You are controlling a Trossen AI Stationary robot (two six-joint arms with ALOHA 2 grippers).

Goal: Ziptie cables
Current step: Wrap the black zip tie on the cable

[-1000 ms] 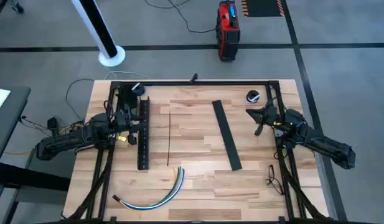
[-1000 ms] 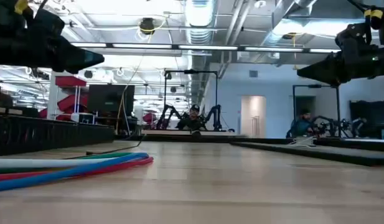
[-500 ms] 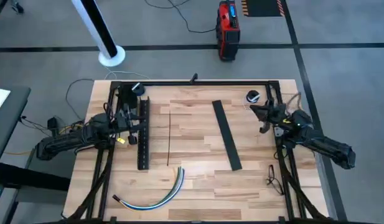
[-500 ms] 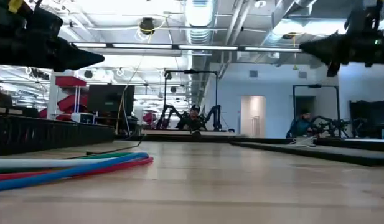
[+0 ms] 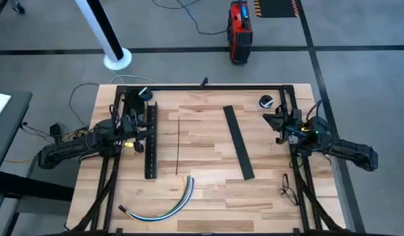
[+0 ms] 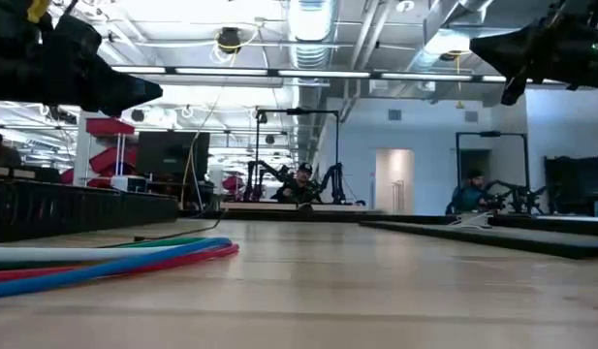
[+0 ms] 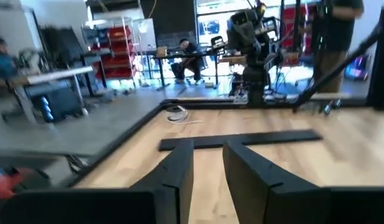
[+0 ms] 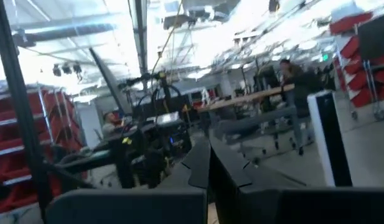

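The wooden bench (image 5: 202, 147) carries all items inside a black frame. The left arm reaches in from the left edge, nearly level, its left hand (image 5: 137, 124) raised over the far end of the long slotted channel (image 5: 150, 141); the left wrist view shows its fingers (image 7: 179, 171) set a narrow gap apart with nothing between them. The right arm enters from the right edge, its right hand (image 5: 270, 118) lifted well above the bench and aimed toward the far left side; the right wrist view shows its fingers (image 8: 201, 165) almost touching, gripping nothing. The flat black strip (image 5: 238, 141) lies right of centre, angled slightly. The cables (image 5: 169, 203) lie curved at the near edge, left of centre, well apart from both hands.
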